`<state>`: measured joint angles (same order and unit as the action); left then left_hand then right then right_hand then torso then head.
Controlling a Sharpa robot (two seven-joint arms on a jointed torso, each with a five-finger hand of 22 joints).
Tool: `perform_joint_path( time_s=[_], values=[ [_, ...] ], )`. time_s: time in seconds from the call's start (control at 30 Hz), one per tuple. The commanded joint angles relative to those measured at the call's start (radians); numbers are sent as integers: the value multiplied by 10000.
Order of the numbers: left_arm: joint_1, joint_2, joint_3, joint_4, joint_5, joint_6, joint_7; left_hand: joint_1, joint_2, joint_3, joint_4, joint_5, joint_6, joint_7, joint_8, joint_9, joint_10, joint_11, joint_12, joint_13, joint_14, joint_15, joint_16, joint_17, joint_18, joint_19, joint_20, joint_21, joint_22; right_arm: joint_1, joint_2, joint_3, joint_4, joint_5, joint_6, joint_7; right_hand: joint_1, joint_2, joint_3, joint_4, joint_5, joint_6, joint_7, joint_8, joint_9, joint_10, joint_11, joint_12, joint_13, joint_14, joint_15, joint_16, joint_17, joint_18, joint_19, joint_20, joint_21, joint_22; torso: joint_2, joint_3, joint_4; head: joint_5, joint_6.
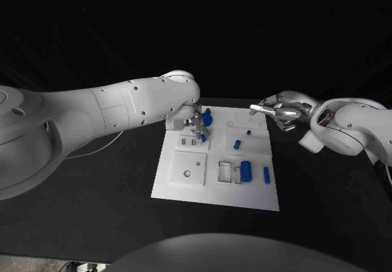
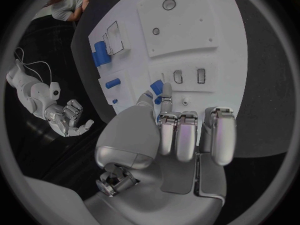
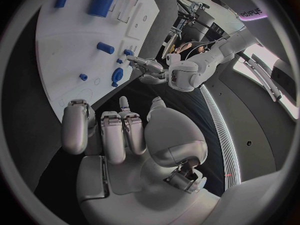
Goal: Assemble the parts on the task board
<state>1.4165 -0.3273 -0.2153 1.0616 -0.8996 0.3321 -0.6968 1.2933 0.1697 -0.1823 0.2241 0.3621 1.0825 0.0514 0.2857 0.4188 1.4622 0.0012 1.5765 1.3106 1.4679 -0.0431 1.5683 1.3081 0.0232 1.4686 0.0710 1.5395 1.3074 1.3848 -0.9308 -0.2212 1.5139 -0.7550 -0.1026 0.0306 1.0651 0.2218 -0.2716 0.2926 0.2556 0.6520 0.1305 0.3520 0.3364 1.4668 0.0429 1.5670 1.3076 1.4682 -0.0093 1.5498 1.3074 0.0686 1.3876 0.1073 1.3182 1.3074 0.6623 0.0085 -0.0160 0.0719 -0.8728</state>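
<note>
Nearest, on the task board [image 1: 214, 192]: a large blue cylinder [image 1: 246, 168] beside a slim blue pin [image 1: 266, 175]. Farther, left hand [image 1: 196, 126] pinching a blue part [image 2: 165, 91] over the far left area, plain from the left wrist. Farthest right, right hand [image 1: 277, 111] off the board, fingers loosely apart, empty.

From my head camera, the left hand [image 1: 194, 123] is mostly hidden behind its own arm, and I can't tell whether its fingertips truly pinch the small blue part [image 1: 207, 117] by the white board's [image 1: 214, 195] two-slotted block. The smallest blue pieces [image 1: 248, 132] are too tiny to identify.
</note>
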Motion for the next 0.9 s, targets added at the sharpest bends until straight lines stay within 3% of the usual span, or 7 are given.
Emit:
perform_joint_path(
  time_s=[0.03,0.27,0.9],
  values=[
    [-15,33,7,-9,-10,53,-1490,98,-29,75,4,47,-72,-4,-45,17,1085,-132,-57,2602,1029,-71,25,2627,-17,249,-75,-50,1888,-7,2,-2,2,-70,217,-50,41,101,-63,-13,4,71,18,41,-11,1040,41,38,2632,750,26,-75,2295,-33,-88,-26,-58,1773,-5,4,1,-14,2],
    [-28,42,7,-9,-22,67,-1487,255,-151,355,-114,46,-101,-10,-116,127,1085,-137,-57,2602,1029,-78,25,2627,-12,231,-85,-65,1875,-7,13,-2,-5,-74,236,-71,70,109,-75,-25,27,103,23,56,-10,1040,46,38,2632,726,30,-99,2267,-21,-126,-22,-109,1756,-14,0,10,-31,2],
    [-36,6,7,-38,-84,131,-1469,845,-775,1614,-871,-164,77,-122,-170,659,1085,-238,-57,2602,1029,-169,25,2627,-11,246,-168,-92,1895,-10,39,-2,-88,-80,292,-110,95,115,-96,-25,39,134,27,70,-10,1040,52,38,2632,661,36,-166,2189,4,-207,-16,-215,1722,-15,-7,7,-19,2]
  ],
)
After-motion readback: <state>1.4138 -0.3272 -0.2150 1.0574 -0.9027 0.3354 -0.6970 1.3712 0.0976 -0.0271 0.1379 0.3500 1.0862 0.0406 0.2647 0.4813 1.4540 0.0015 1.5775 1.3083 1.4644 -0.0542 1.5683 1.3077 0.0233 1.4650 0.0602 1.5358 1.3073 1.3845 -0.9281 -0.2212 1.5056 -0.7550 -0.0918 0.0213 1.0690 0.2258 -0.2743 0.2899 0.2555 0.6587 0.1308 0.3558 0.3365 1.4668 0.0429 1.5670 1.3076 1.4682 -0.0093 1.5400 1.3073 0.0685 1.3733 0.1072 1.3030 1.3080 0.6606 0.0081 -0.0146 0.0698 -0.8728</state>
